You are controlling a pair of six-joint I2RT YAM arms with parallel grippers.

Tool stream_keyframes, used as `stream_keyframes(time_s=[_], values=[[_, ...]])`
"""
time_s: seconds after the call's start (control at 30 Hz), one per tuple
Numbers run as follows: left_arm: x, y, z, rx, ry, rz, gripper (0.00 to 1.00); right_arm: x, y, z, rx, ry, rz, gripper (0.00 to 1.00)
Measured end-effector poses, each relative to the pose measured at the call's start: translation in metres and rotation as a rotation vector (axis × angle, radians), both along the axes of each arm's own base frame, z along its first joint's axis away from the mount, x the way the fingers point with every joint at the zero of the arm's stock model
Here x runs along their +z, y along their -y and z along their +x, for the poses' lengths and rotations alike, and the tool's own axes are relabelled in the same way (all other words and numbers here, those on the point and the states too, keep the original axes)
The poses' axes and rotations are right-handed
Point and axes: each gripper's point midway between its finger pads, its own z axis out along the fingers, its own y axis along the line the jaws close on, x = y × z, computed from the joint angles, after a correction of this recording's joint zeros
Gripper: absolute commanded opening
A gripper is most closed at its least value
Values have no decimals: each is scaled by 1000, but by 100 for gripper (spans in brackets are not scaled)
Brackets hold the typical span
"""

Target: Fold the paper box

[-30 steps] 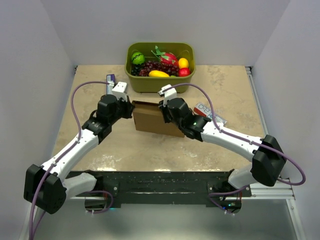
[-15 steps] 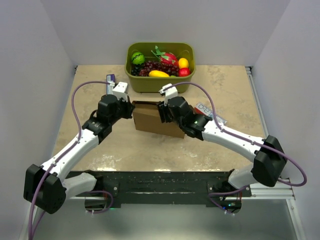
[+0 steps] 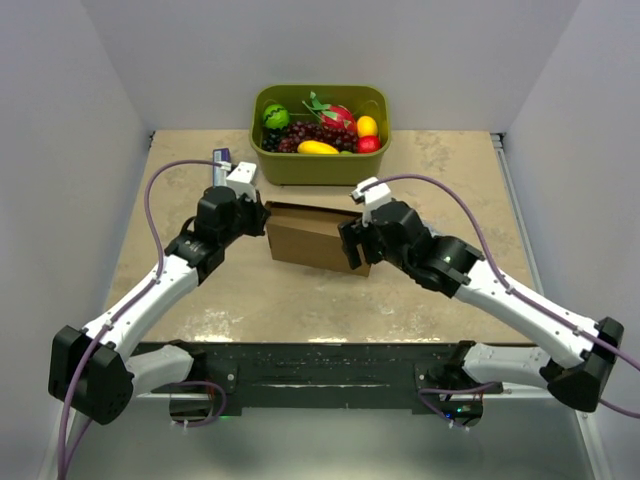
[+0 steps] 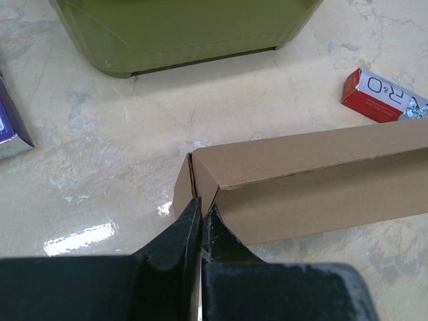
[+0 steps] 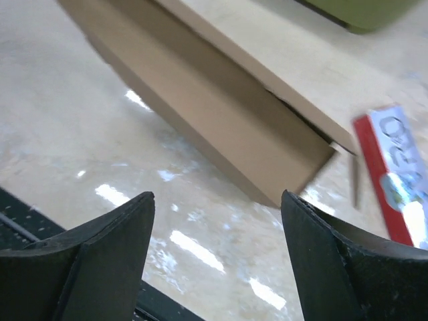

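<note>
The paper box (image 3: 308, 238) is a boxy brown cardboard shape held by my left gripper in front of the green tub. My left gripper (image 3: 262, 219) is shut on the box's left end; in the left wrist view the black fingertips (image 4: 195, 212) pinch the cardboard edge at the corner of the paper box (image 4: 314, 180). My right gripper (image 3: 352, 246) is open at the box's right end, and nothing is between its fingers. In the right wrist view the right gripper (image 5: 217, 194) hovers above the table, just short of the near corner of the paper box (image 5: 221, 114).
An olive-green tub (image 3: 320, 160) of fruit stands at the back, close behind the box. A red packet (image 4: 384, 97) lies to the right of the box, and it shows in the right wrist view as the red packet (image 5: 401, 180). A purple item (image 3: 221, 158) lies at the back left.
My right gripper has opened and let go of the box's right end, then drawn back toward the right front. The left gripper keeps its hold, and the box has barely moved.
</note>
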Motion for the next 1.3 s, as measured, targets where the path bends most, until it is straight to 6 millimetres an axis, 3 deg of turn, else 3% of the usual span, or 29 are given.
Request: stream_keyframes(time_s=[0.2,0.43,0.53,0.6,0.63,0.67,0.8,0.9,1.1,1.3], values=[[0,0,-1,-1,-5,4,0,4,49,6,-174,32,-81,70],[0,0,-1,-2,-5,4,0,-17,79,39,-304,24,-142,62],[0,0,-1,-2,-5,4,0,-31,82,51,-321,15,-184,58],[0,0,-1,-4,-3,7,0,-35,81,58,-323,21,-202,48],[0,0,-1,-5,-2,9,0,-35,80,59,-321,25,-203,41],[0,0,-1,-7,-2,10,0,-34,79,60,-317,30,-205,25],[0,1,0,-11,-5,10,0,-38,76,61,-289,26,-219,6],[0,3,2,-19,-7,14,0,-41,72,59,-262,5,-222,0],[1,2,4,-13,-19,38,0,-33,67,51,-213,-68,-228,0],[1,-5,8,21,-20,95,0,-31,58,57,-187,-149,-248,0]])
